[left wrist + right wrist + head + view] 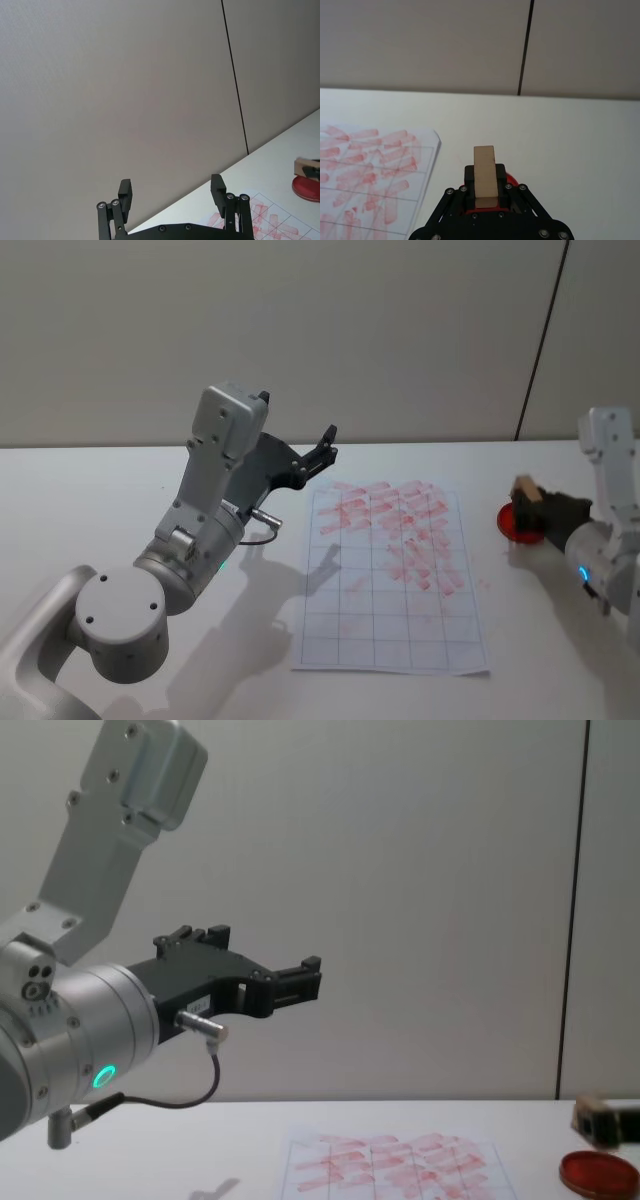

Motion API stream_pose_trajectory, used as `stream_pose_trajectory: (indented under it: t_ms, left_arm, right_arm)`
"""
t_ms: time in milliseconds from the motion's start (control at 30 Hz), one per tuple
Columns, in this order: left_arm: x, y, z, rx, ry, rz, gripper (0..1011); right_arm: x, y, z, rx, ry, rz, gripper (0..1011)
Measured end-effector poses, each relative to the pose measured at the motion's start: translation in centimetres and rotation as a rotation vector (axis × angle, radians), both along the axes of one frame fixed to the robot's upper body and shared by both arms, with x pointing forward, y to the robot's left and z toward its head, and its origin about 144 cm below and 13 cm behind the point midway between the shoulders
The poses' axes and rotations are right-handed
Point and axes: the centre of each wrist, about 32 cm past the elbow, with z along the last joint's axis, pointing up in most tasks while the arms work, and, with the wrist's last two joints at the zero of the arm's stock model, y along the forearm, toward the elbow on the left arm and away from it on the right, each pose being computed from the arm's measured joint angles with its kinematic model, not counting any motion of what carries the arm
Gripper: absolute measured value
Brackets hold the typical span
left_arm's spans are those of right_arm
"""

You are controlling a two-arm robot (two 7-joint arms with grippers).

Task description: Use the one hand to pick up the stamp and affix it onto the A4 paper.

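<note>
Holding the stamp above the ink pad; paper not reached.
Your right gripper (485,184) is clamped on the stamp (484,160), with the red ink pad (508,525) just beneath it. Pick-up looks done. The A4 paper (390,585) lies well off to its left, so pressing remains. Left gripper (322,448) is parked, fingers wide.

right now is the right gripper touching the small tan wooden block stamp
Touching: the right wrist view shows the right gripper clamped on the stamp.
</note>
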Motion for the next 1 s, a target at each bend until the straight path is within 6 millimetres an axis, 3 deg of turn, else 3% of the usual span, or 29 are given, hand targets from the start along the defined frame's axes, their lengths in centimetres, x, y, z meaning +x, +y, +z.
stream_pose_trajectory:
  t_ms: [467, 1000]
  left_arm:
    - [0.0, 0.0, 0.0, 0.0, 0.0, 0.0, 1001]
    - [0.0, 0.0, 0.0, 0.0, 0.0, 0.0, 1001]
  right_arm:
    - [-1.4, 2.0, 4.3, 0.018, -0.103, 0.086, 219]
    - [-3.5, 5.4, 4.2, 0.016, 0.006, 0.201, 220]
